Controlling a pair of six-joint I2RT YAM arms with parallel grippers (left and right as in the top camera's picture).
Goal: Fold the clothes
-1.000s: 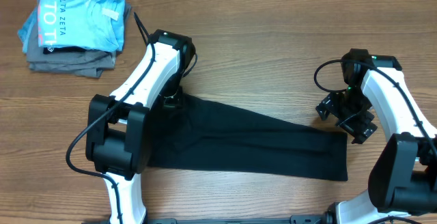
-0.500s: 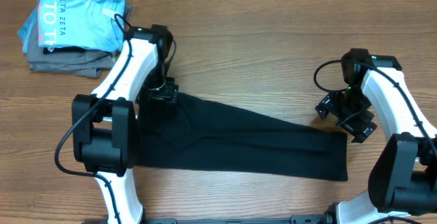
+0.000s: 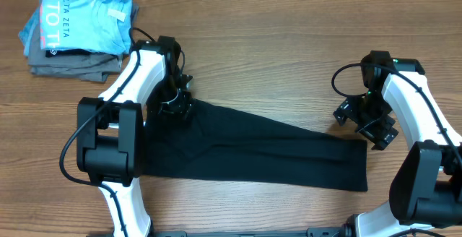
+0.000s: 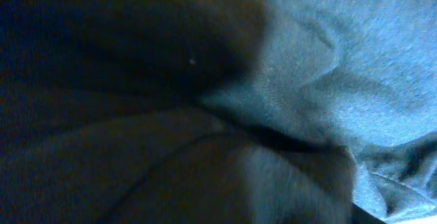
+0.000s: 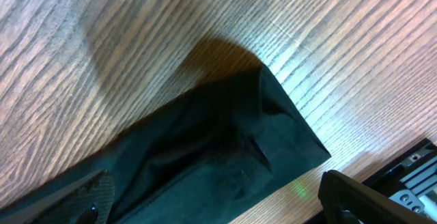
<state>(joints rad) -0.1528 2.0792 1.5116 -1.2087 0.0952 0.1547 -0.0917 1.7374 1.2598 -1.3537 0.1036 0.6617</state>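
The clothes (image 3: pixel 274 150), a black T-shirt folded into a long strip, lie across the middle of the wooden table. My left gripper (image 3: pixel 175 107) is down on the strip's upper left corner. In the left wrist view dark fabric (image 4: pixel 328 80) fills the left part of the frame and lighter blue-grey fabric the right, and its fingers cannot be made out. My right gripper (image 3: pixel 369 125) hovers over the strip's right end. In the right wrist view that end of the clothes (image 5: pixel 225 149) lies below the right gripper (image 5: pixel 218 210). It stands open with its fingers (image 5: pixel 82 193) wide apart and nothing between them.
At the back left corner sits a folded light blue T-shirt (image 3: pixel 83 16) on grey folded garments (image 3: pixel 72 65). Bare wooden table (image 3: pixel 289 56) lies behind the strip. Both arm bases stand at the near edge.
My left arm has swung a little to the left and its gripper has settled onto the cloth's upper left corner. The right arm and the cloth have not moved.
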